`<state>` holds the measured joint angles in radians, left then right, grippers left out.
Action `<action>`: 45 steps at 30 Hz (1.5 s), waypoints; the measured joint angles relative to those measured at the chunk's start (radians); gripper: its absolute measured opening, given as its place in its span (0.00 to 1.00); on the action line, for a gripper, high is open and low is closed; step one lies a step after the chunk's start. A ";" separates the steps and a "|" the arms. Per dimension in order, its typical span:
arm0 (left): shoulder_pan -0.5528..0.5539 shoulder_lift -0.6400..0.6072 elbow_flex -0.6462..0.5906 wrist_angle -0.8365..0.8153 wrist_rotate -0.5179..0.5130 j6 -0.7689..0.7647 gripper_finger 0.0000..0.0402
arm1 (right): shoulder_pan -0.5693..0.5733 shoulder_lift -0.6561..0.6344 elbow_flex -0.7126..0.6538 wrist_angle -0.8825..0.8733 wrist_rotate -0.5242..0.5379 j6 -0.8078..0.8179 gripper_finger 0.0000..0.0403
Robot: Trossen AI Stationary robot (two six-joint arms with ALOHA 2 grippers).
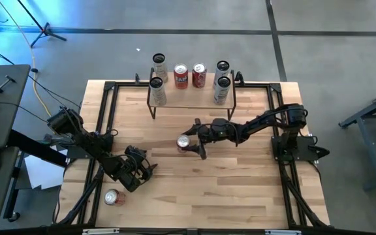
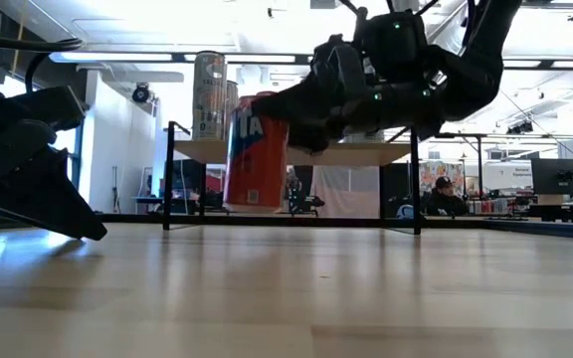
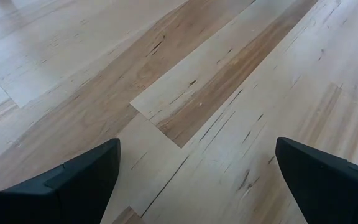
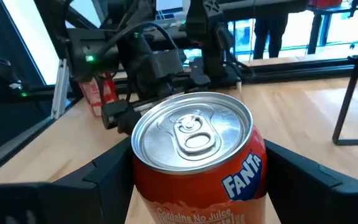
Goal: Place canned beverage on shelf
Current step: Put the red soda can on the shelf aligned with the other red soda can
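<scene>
- The orange Fanta can [image 4: 194, 158] is held upright above the table [image 1: 240, 189], clamped between the fingers of the right gripper [image 1: 189, 145], in front of the shelf [image 1: 191, 91].
- The shelf carries six cans: four silver [image 1: 157, 91], two red [image 1: 181, 76].
- The left gripper [image 1: 139, 171] hangs near the table's left front, fingers spread wide, holding nothing.
- Another red can [image 1: 112, 197] stands upright near it.

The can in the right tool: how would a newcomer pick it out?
Above the wooden table, look in front of the shelf. The orange Fanta can is held upright above mid-table between the right tool's fingers; every other upright can is on the shelf or at the table's left front.
</scene>
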<state>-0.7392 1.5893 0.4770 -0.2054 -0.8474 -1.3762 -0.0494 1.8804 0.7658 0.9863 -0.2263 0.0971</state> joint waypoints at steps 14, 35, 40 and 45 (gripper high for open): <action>0.000 0.000 0.000 0.001 0.000 0.000 1.00 | 0.000 0.032 0.000 0.025 -0.001 0.019 0.70; 0.000 0.000 0.000 0.001 0.000 0.000 1.00 | 0.023 0.032 0.000 0.000 0.040 0.018 0.70; 0.000 0.000 0.000 0.001 0.000 0.000 1.00 | 0.039 0.032 0.000 -0.003 0.051 0.026 0.70; 0.000 0.000 0.000 0.001 0.000 0.000 1.00 | 0.040 0.040 0.000 0.001 0.062 0.037 0.70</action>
<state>-0.7395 1.5894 0.4770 -0.2043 -0.8471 -1.3762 -0.0091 1.9208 0.7654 0.9875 -0.1640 0.1344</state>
